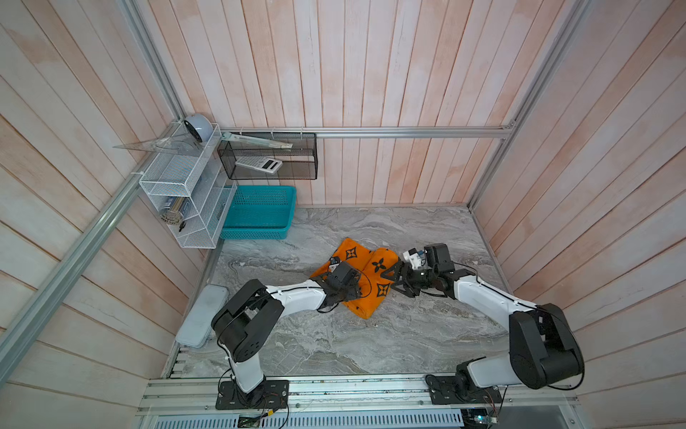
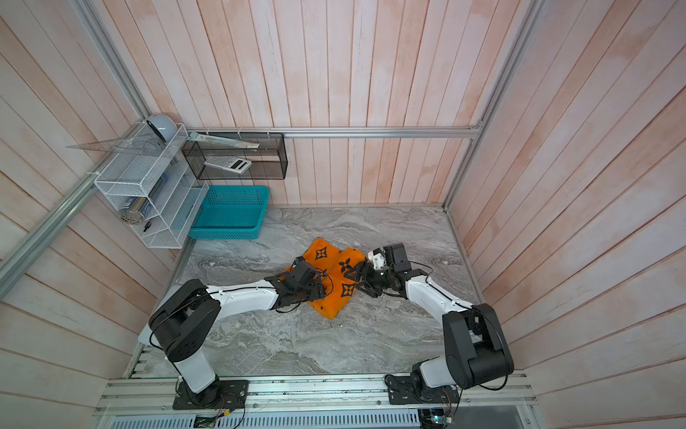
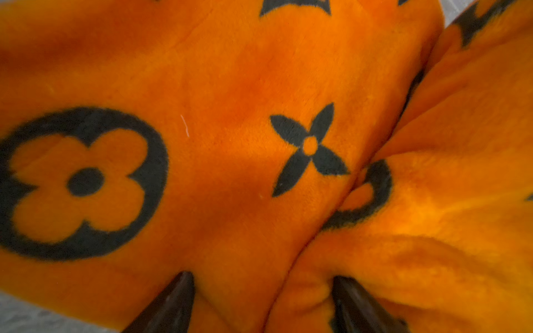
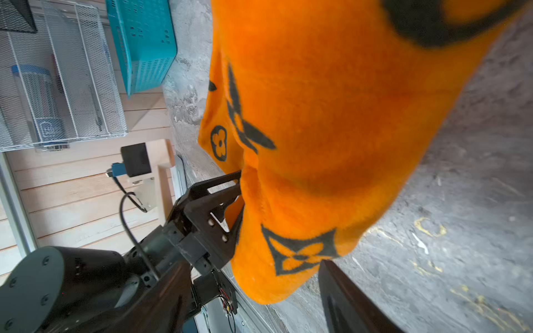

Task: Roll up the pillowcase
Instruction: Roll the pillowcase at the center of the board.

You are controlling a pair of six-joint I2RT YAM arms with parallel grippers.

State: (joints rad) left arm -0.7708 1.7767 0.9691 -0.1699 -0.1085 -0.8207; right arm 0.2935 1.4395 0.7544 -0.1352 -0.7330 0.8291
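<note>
Left end effector (image 3: 262, 299): fingers spread wide, both dark tips set down into the pillowcase (image 3: 230, 115), one on each side of a deep crease, with plush bulging between them.

Right end effector (image 1: 395, 282): fingers spread, standing at the right-hand end of the cloth. In the right wrist view one finger (image 4: 346, 299) lies just beside the orange edge; its partner is at the lower left.

Pillowcase (image 1: 367, 308): bright orange plush with black flower, star and circled-flower prints. It lies about mid-desk between the two arms, set diagonally and bunched into two thick lobes side by side. The lobe toward the right arm is rounded like a roll.

Desk (image 1: 371, 345): grey marbled surface.

Teal basket (image 1: 260, 211): far left corner of the desk, well apart from the cloth.

White wire rack (image 1: 178, 193): on the left wall, just beside the basket.
</note>
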